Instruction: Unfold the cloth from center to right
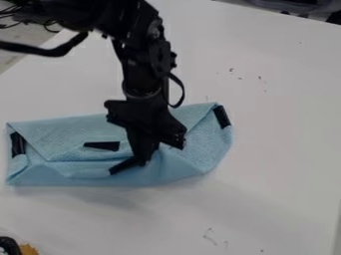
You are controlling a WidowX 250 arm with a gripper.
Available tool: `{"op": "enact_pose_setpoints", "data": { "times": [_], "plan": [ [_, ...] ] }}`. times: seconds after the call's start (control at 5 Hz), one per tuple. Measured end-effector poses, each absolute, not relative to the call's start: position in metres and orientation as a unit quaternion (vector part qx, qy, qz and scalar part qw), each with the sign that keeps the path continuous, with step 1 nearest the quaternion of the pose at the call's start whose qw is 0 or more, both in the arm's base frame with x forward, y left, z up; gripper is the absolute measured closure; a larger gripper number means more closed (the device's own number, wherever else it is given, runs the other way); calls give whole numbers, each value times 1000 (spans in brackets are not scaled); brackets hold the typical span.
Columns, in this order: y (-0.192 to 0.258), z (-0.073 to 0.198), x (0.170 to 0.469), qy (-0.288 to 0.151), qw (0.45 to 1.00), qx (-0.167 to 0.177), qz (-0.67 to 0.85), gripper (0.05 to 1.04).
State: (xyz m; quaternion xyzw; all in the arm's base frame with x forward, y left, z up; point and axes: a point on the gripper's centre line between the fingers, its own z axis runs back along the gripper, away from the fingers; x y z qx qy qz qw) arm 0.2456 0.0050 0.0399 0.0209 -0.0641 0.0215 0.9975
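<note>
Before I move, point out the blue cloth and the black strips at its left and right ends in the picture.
Blue cloth (198,157), camera view: bare lower right part.
Left black strip (18,144), camera view: its middle.
Right black strip (222,116), camera view: its middle.

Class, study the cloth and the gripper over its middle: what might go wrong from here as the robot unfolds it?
The cloth is folded over in layers beneath the gripper, so a grasp there might catch more than one and drag the bundle along.

The black patch at the picture's right end sits by another fold; a pull that way may crumple that corner rather than open it.
</note>
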Motion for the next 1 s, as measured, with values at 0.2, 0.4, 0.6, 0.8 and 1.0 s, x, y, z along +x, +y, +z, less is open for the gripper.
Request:
{"op": "enact_pose_setpoints", "data": {
  "times": [0.2, 0.4, 0.6, 0.8, 1.0],
  "plan": [
    [-9, 27, 233, -64, 997, 5, 44, 1025],
    [-16, 22, 223, -64, 996, -4, 62, 1025],
    [-23, 27, 215, -71, 995, -1, 76, 1004],
    [-27, 30, 207, -69, 994, 2, 88, 846],
    [-33, 32, 199, -70, 993, -3, 98, 583]
  ]
}}
